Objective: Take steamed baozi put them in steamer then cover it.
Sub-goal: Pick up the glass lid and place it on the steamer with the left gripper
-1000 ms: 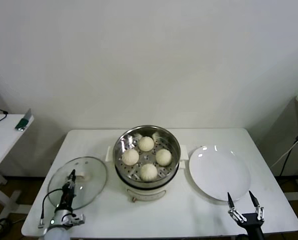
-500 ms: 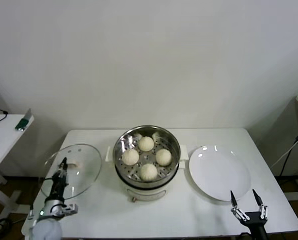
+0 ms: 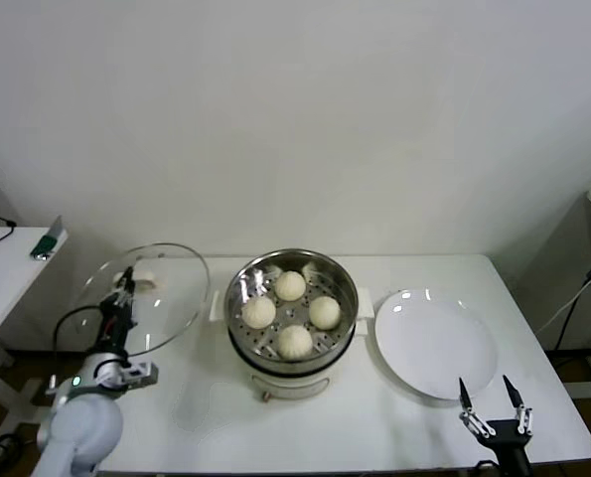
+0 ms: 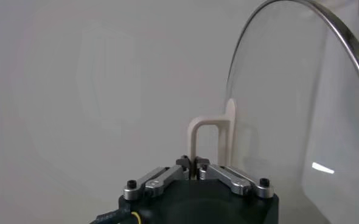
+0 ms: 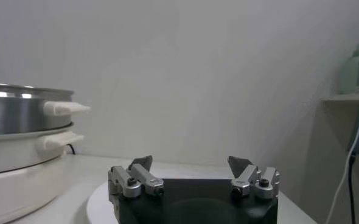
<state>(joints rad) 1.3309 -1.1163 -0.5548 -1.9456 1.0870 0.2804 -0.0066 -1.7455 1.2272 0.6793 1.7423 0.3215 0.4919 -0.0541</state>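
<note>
**Lid in the air, buns already loaded**

All four steamed baozi sit inside the steamer, spread in a diamond on the perforated floor with none stacked. That spacing leaves the rim free, so nothing should foul a lid coming down. By the look of it the loading step is done and only the covering remains.

The left gripper holds the cover up off the table, to the left of the steamer and apart from it. The left wrist view shows the jaws pinched shut on the cream handle, gripping one thin leg of it. The glass hangs tilted rather than flat — likely because a pinch on the handle's edge lets the heavy disc swing. It will probably need levelling before it can seat on the rim.

The right gripper waits low at the table's near right edge, fingers spread wide and holding nothing. It sits just in front of the white plate, which is bare — a fair sign that the buns came from there. Parked there, it is well out of the lid's path.

Risk, as judged: the narrow grip on a smooth handle may let the cover twist during the sideways carry.
</note>
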